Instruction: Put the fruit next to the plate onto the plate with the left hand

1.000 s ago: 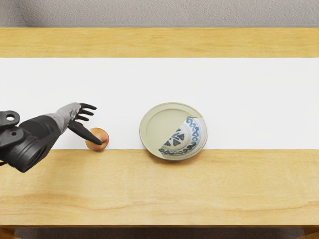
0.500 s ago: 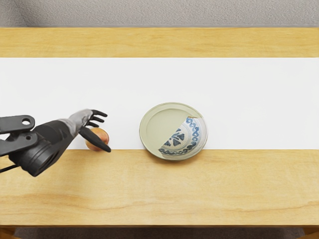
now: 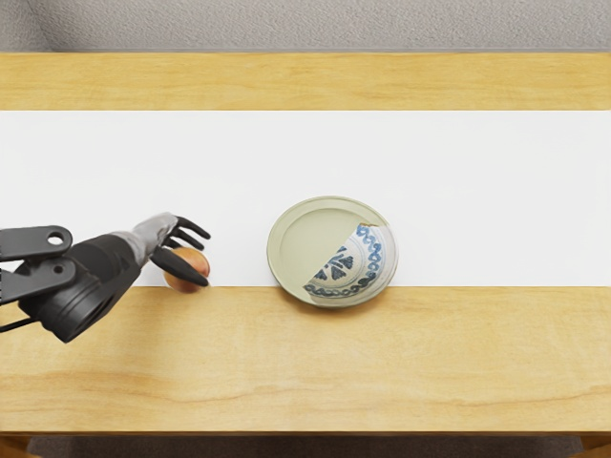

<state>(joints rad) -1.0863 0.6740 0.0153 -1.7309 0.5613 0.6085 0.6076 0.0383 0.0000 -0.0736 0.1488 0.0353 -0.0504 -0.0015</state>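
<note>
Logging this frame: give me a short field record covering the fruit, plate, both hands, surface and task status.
fruit: small orange-red fruit, at the near edge of the white runner, left of the plate and apart from it
plate: pale green, partly blue-patterned, holds nothing
left hand: over the fruit, thumb across its front, fingers spread behind it, grip not closed
right hand: not in view
surface: wooden table
status: fruit not yet on plate

Bright, even light, sharp render; plate casts a faint soft shadow.
</note>
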